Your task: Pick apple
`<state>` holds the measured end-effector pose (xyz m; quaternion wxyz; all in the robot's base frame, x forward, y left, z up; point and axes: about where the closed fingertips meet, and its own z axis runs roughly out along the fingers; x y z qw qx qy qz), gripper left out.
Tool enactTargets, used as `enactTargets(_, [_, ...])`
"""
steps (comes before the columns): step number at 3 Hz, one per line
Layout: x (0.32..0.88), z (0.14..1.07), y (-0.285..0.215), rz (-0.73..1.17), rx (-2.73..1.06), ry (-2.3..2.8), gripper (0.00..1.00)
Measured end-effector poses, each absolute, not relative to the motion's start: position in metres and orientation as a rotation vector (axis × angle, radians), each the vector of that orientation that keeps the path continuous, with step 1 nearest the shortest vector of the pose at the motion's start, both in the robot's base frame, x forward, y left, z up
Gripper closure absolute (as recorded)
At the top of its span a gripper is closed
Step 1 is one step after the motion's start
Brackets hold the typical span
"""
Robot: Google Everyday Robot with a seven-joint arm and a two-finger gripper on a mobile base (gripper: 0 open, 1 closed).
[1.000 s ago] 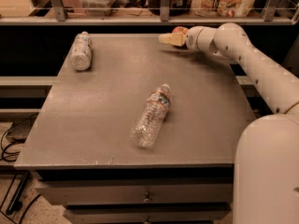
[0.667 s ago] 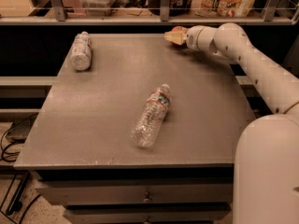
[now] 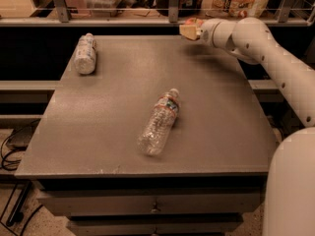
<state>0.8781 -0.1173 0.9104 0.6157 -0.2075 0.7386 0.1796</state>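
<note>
The table [image 3: 98,146] stretches out below the pincer [image 3: 189,31], which hangs at its far edge. The middle bottle [image 3: 160,122] lies well apart from it, nearer the camera, and the left bottle [image 3: 84,53] lies far off to its side. The apple [image 3: 194,20] shows red at the pincer's tip; whether it is gripped I cannot tell. This looks like the start of the lift, and the next move calls for a sure hold, then a further lift.

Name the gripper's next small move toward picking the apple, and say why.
Probably a slow, short rise. The gripper is at the far right edge of the table with a reddish patch, perhaps the apple, at its tip; hold uncertain. The centre bottle and the far-left bottle lie well away.
</note>
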Motion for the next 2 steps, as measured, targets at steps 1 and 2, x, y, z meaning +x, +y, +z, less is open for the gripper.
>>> enactTargets(1, [0.853,0.969,-0.117,0.384,-0.547,1.612,1.0])
enactTargets(2, [0.82,1.039,-0.115,0.364,-0.64,1.509,1.0])
